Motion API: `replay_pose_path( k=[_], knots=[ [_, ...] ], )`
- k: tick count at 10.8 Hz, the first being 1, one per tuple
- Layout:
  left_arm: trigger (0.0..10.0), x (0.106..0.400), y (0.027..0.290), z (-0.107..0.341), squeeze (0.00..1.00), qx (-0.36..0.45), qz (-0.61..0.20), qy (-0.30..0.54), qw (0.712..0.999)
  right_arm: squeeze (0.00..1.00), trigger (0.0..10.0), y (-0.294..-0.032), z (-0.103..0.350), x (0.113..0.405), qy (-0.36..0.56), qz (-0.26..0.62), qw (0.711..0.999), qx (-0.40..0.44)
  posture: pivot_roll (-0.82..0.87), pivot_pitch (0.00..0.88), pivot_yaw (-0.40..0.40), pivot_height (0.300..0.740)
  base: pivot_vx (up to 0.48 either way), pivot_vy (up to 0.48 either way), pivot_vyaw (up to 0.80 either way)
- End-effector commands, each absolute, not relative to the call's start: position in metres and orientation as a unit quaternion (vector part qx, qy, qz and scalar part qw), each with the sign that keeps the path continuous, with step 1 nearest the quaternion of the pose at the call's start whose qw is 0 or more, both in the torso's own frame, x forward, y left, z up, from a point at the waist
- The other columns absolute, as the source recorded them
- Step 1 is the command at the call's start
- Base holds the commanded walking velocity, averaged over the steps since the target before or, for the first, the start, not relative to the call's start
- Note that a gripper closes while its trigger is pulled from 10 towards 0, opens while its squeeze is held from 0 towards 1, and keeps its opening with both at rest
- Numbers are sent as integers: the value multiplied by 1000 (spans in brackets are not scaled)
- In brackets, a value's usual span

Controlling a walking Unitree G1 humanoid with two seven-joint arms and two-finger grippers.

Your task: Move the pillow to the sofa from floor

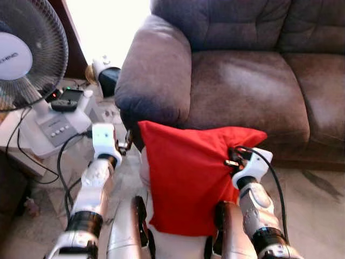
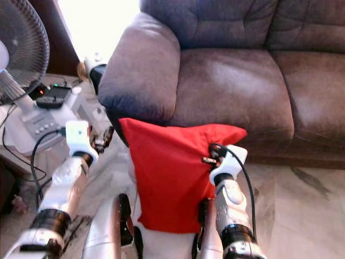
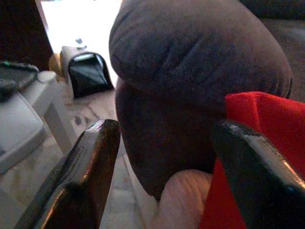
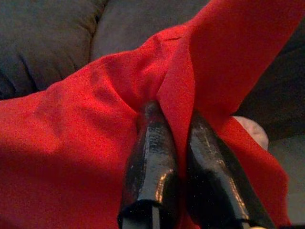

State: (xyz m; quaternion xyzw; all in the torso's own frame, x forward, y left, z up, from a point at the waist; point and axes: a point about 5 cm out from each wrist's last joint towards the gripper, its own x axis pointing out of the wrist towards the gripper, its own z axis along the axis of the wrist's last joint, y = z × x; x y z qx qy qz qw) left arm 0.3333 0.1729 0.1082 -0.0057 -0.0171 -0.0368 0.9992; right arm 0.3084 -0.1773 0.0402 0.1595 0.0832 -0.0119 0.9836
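Two grippers flank a red pillow (image 1: 188,181) held up off the floor in front of the robot, its top edge level with the front of the brown sofa (image 1: 242,81) seat. The right gripper (image 4: 176,124) pinches a fold of the pillow's cloth at its upper right side; the right wrist view shows the two black fingers (image 4: 152,162) nearly together with red fabric caught between them, a detail the head views only hint at. The left gripper (image 3: 167,157) stands beside the pillow's upper left corner with its jaws wide apart and nothing between them; the left wrist view looks past them at the sofa's rounded armrest (image 3: 190,62) and the red corner just beside one finger.

From the head views, the pillow's upper left corner sits just below the armrest's front. Beyond its top edge the seat cushion (image 1: 248,91) lies broad. To the robot's left, a standing fan (image 1: 24,54) and a white unit (image 1: 54,127) with trailing cables crowd the floor near the left arm. To the right, tiled floor (image 1: 318,199) runs along the sofa's base.
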Motion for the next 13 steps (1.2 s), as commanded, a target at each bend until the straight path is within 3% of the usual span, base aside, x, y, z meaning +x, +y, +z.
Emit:
replay_pose_path(
  k=[1, 13],
  knots=[
    [10000, 331, 171, 113, 0, 16, -42, -39, 998, 0, 10000, -183, 62, 313, 17, -17, 992, 124, 82, 61, 30, 568, 0, 0, 0],
    [10000, 331, 165, 105, 0, 8, -42, -41, 998, 0, 10000, -176, 60, 310, 16, -19, 994, 107, 79, 83, 33, 568, 0, 0, 0]
  ],
)
